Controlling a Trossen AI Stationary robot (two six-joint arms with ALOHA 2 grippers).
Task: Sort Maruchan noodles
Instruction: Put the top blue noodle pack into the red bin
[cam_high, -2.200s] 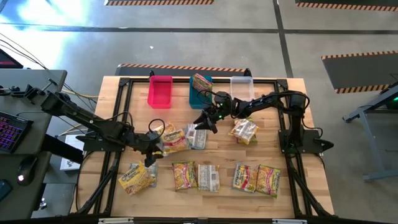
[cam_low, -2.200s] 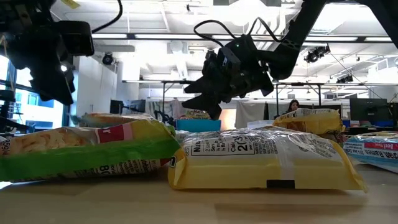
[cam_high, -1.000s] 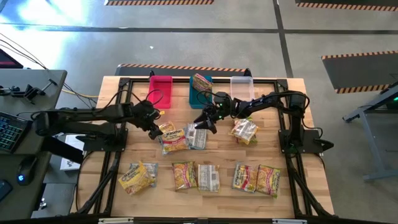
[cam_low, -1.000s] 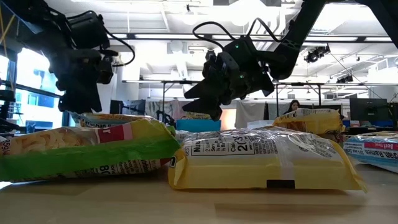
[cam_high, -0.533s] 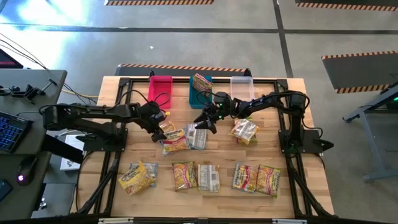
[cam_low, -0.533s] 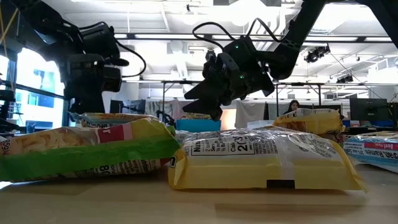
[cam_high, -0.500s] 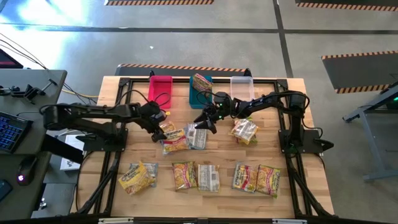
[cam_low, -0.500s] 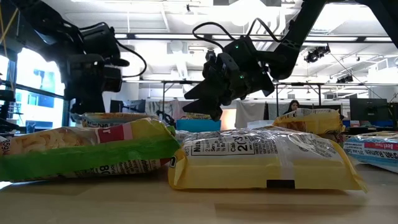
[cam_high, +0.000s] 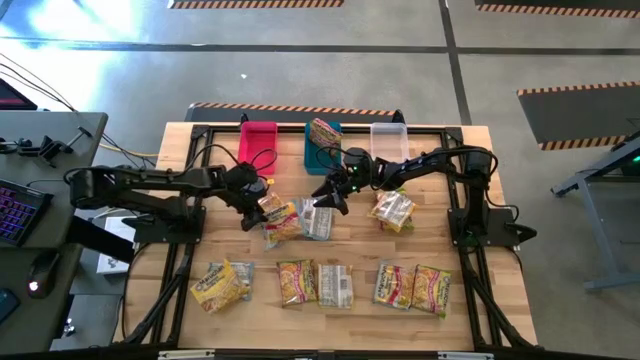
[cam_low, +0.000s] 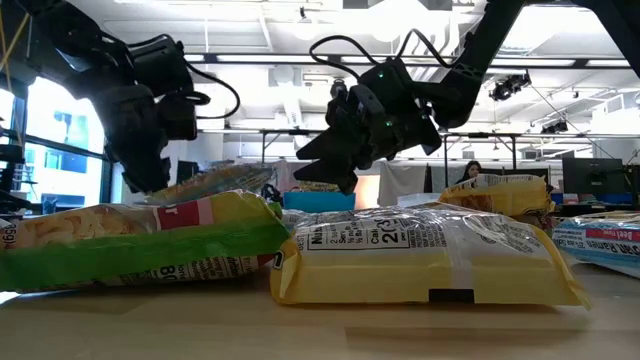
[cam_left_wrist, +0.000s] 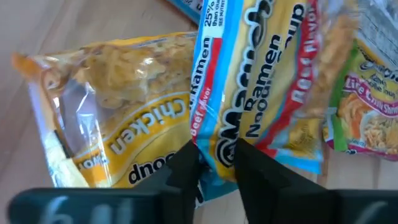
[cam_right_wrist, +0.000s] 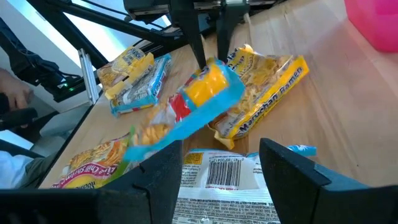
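Observation:
Several Maruchan noodles packets lie on the wooden table (cam_high: 470, 150). My left gripper (cam_high: 257, 206) is shut on a blue-edged packet (cam_left_wrist: 261, 81), which lies slanted over a yellow chicken packet (cam_left_wrist: 112, 118) left of the table's middle. My right gripper (cam_high: 326, 198) hangs open just to the right, above a silvery packet (cam_high: 317, 222). Its wrist view shows the blue-edged packet (cam_right_wrist: 186, 106) tipped up between the left arm's fingers (cam_right_wrist: 199, 43). My left gripper pinches the blue-edged packet's short end seam (cam_left_wrist: 214, 149) between its two fingers. The fingers slant down at it from the table's left. That end stands raised off the yellow packet, and the packet's other end (cam_right_wrist: 146, 134) rests low on the pile.
Pink (cam_high: 257, 147), blue (cam_high: 310, 152) and clear (cam_high: 389, 140) bins stand along the far edge, with one packet (cam_high: 323, 130) in the blue one. A row of packets (cam_high: 335, 285) lies near the front edge, and another packet (cam_high: 392, 210) sits right of centre.
My left gripper has come down a little onto the pile, rolled its wrist and shut on the blue-edged packet's end. That packet, flat before, now sits tipped with one end raised.

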